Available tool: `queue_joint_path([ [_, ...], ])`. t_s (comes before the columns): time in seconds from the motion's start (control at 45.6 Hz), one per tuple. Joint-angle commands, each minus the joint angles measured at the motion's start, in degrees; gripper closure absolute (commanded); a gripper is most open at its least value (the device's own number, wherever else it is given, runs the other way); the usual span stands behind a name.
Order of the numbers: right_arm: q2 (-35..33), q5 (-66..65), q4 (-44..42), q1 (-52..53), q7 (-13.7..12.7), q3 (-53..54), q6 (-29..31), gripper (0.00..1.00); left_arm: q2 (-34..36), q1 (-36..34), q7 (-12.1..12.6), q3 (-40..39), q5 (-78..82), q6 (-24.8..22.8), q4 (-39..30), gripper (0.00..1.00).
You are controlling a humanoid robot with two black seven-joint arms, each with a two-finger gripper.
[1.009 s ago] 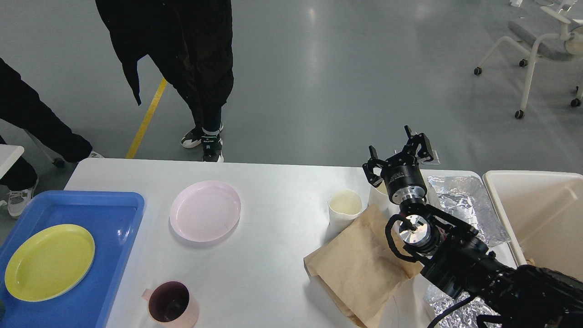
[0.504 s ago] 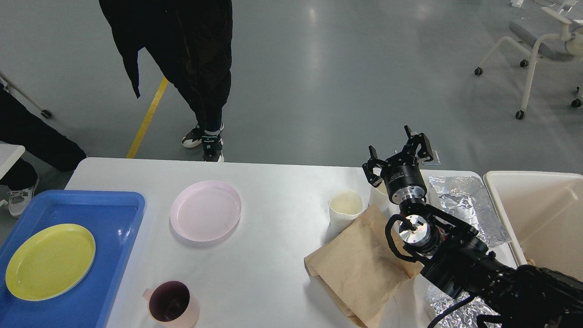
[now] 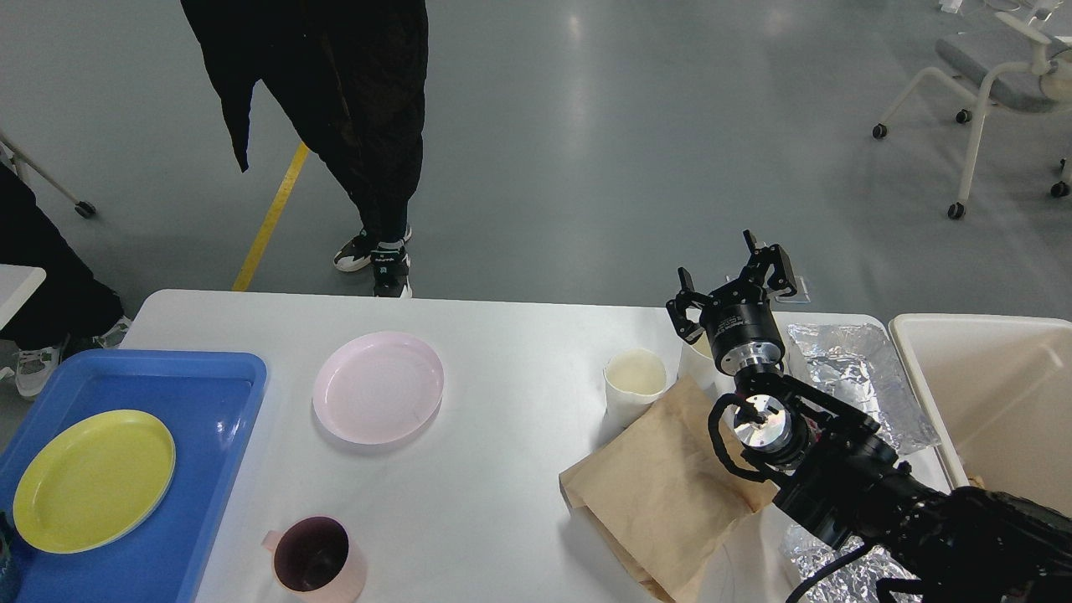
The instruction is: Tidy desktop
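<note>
Bench (image 3: 502, 394): white, smooth, with round corners; it fills the lower part of the view and carries everything that I must tidy.
Landmark: I give the places from the pink plate (image 3: 378, 386), which lies flat near the middle of the bench.
Blue tray (image 3: 209, 435): to the left of the pink plate, with a yellow plate (image 3: 94, 480) lying in it.
Mug (image 3: 314, 556): on the near side of the pink plate, upright, dark inside. It looks stiff and a little heavy; I judge the wall or the handle is the place to take it.
Paper cup (image 3: 635, 381): to the right of the pink plate, upright and open. Light and soft, so a hard squeeze would crush it; I would hold the wall gently.
Brown paper bag (image 3: 662, 486): right of the pink plate and nearer to me, lying flat, its corner touching the cup. Thin and limp; I would pinch a free edge.
Foil (image 3: 854, 368): far to the right of the pink plate, crumpled. Very light and easy to deform; a raised fold is best to pinch.
Cream bin (image 3: 988, 394): past the foil, at the right end of the bench.
Right tool (image 3: 735, 289): released, fingers spread, holding nothing, above the far side of the bench right of the paper cup.
Left tool: not in the view.
Pink plate, handling: stiff and slippery, and I judge only the rim gives a hold.
</note>
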Motion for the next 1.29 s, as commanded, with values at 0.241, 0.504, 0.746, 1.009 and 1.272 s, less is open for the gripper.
queue_joint_path([
  [0.241,0.0,0.0,0.0,0.0,0.0,0.0,0.0,0.00,1.0,-0.9,0.0,-2.4,0.0,-0.7,0.0,0.00],
  [0.504,0.0,-0.1,0.0,-0.1,0.0,0.0,0.0,0.00,6.1,-5.3,0.4,-10.0,0.1,-13.3,0.1,0.00],
  [0.746,0.0,-0.1,-0.1,-0.1,0.0,0.0,0.0,0.00,8.4,-17.6,0.7,-16.1,0.4,-40.4,1.1,0.00],
  [1.009,0.0,0.0,0.0,-0.1,0.0,0.0,0.0,0.00,8.0,-22.7,4.1,-34.7,0.1,-49.3,-2.1,0.00],
  [1.272,0.0,-0.1,0.0,0.0,0.0,0.0,0.0,0.00,-1.1,-23.7,18.7,-40.7,0.2,-49.3,-9.9,0.00],
])
